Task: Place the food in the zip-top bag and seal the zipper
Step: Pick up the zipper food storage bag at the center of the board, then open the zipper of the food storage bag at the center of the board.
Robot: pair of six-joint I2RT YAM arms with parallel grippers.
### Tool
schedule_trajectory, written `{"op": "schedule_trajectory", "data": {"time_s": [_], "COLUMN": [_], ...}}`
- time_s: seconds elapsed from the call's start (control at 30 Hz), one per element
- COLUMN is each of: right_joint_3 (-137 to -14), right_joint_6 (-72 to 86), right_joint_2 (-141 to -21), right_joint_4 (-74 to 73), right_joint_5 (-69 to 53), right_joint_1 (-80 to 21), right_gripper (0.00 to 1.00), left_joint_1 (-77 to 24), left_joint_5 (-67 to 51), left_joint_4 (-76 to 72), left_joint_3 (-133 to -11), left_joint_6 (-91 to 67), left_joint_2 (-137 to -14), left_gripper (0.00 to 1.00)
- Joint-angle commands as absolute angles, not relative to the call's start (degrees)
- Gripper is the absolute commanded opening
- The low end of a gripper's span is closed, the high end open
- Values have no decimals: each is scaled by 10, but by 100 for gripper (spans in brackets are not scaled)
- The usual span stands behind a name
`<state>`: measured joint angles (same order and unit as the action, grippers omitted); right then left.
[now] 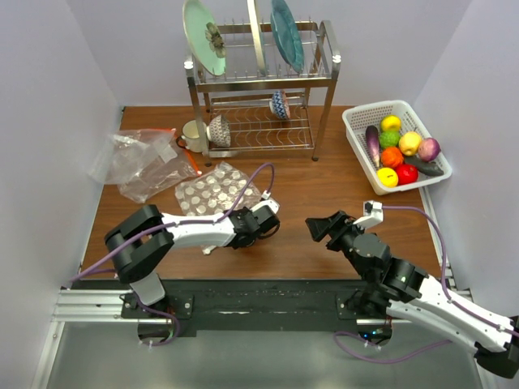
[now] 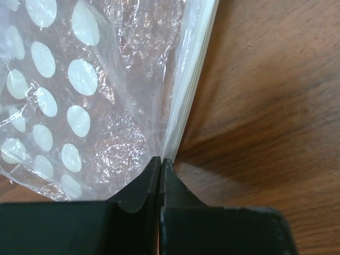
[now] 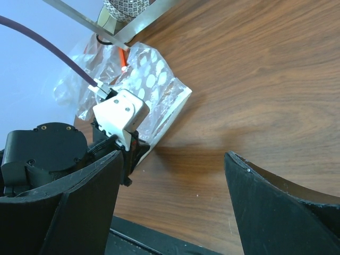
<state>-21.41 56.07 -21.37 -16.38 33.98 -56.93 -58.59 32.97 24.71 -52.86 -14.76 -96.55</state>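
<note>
Left claw clenched on the zipper, judged the firmest hold on a limp, slippery bag; right claw released.

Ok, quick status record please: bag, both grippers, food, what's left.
bag: zip-top bag lying on table, no food seen inside
left: left gripper shut on zipper edge
right: right gripper open, empty, above bare wood
food: food all in white basket, far right
remaining: filling and sealing not yet done
</note>
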Motion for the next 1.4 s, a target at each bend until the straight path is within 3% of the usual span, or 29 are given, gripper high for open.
{"op": "schedule_trajectory", "data": {"time_s": [0.0,0.3,0.7,1.0,1.37], "right_joint_3": [-225,-235,-309,-343,-355], "right_joint_6": [558,527,470,470,475], "right_joint_2": [-230,-399,-495,-547,-580], "right_joint_4": [-142,-8,62,47,18], "right_joint_5": [342,215,159,192,265], "right_joint_1": [-568,-568,-568,-569,-568], "right_gripper": [80,78,66,63,51], "left_joint_1": [-588,-588,-589,-588,-588], "left_joint_5": [361,287,204,160,139], "left_joint_4": [264,332,340,312,326], "left_joint_3": [-558,-648,-686,-686,-707], "left_joint_6": [-176,-187,-205,-215,-216], "left_joint_2": [-952,-864,-793,-780,-755], "left_gripper": [0,0,0,0,0]}}
